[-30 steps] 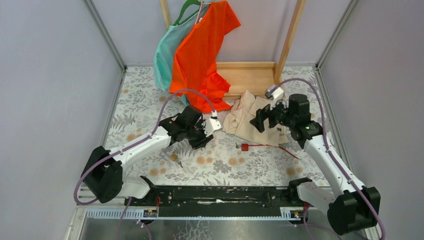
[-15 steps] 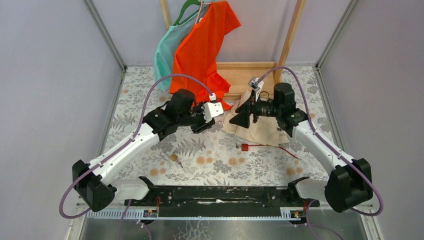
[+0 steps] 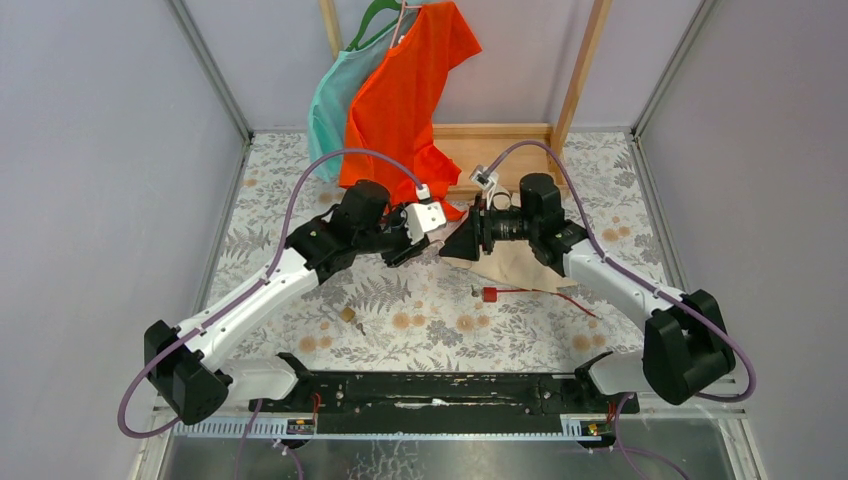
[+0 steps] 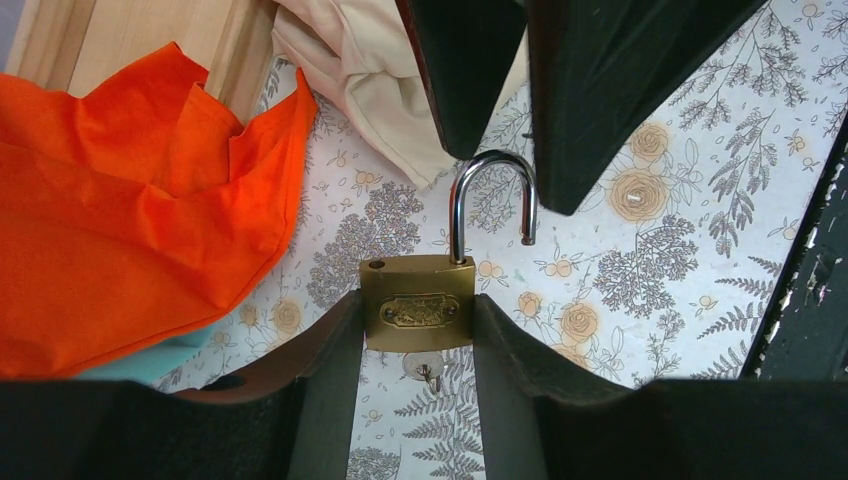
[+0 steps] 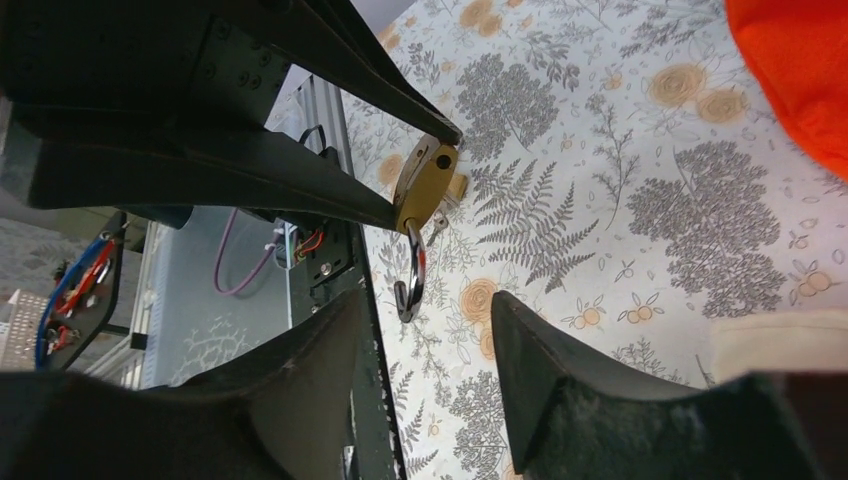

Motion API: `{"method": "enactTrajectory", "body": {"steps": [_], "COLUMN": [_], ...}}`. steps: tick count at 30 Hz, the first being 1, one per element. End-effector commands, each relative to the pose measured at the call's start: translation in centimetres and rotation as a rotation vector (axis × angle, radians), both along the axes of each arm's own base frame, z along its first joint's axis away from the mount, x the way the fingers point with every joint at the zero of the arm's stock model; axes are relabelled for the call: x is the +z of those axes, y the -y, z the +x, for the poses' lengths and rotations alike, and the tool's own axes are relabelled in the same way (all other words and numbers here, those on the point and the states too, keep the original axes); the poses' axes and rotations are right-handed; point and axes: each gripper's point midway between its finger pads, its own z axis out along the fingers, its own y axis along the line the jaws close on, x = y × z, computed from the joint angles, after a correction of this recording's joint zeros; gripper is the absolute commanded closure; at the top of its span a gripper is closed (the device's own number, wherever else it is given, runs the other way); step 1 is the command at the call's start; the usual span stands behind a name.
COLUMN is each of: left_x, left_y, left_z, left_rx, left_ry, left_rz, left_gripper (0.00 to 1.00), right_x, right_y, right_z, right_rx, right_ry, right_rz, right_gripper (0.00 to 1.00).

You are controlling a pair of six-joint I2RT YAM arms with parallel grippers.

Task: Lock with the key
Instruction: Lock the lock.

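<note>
Left wrist view: I logged the left gripper (image 4: 418,312) clamped on the brass padlock (image 4: 418,298), clear of the table (image 4: 650,260), key (image 4: 425,370) underneath, shackle (image 4: 488,185) sprung open. On the right gripper (image 5: 425,305) the jaws stood partly apart, flanking the shackle, little room either side.

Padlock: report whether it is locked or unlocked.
Unlocked. The left wrist view shows the padlock with its shackle raised, the free end hanging clear of the brass body. A key sits in its underside.
</note>
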Motion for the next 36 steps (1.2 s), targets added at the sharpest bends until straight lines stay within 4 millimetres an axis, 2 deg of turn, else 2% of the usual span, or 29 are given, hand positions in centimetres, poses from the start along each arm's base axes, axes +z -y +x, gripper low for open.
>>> {"method": "enactTrajectory", "body": {"steps": [1, 7, 16, 19, 23, 32, 36], "left_x": [1.6, 1.4, 0.7, 0.6, 0.5, 0.2, 0.1], "left_y": [1.0, 1.0, 0.9, 0.9, 1.0, 1.3, 1.5], "left_z": [1.0, 1.0, 1.1, 1.0, 0.9, 0.4, 0.0], "left_rx": [0.018, 0.020, 0.021, 0.018, 0.013, -0.005, -0.027], "left_ry": [0.059, 0.057, 0.062, 0.061, 0.062, 0.042, 0.033], "left_rz": [-0.068, -0.065, -0.053, -0.051, -0.053, -0.062, -0.074], "left_gripper": [1.00, 1.00, 1.00, 0.99, 0.99, 0.98, 0.91], "right_x": [1.2, 1.0, 1.4, 1.5, 1.3, 0.8, 0.7], "right_y": [-1.0, -1.5, -1.9, -2.0, -2.2, -2.1, -1.7], "right_z": [0.3, 0.4, 0.4, 0.5, 0.6, 0.9, 1.1], "right_rx": [0.023, 0.037, 0.048, 0.049, 0.050, 0.045, 0.027], "right_ry": [0.030, 0.024, 0.017, 0.017, 0.016, 0.050, 0.099], "right_rz": [0.033, 0.029, 0.035, 0.036, 0.030, 0.005, -0.025], "right_gripper": [0.46, 0.57, 0.59, 0.62, 0.69, 1.00, 1.00]}}
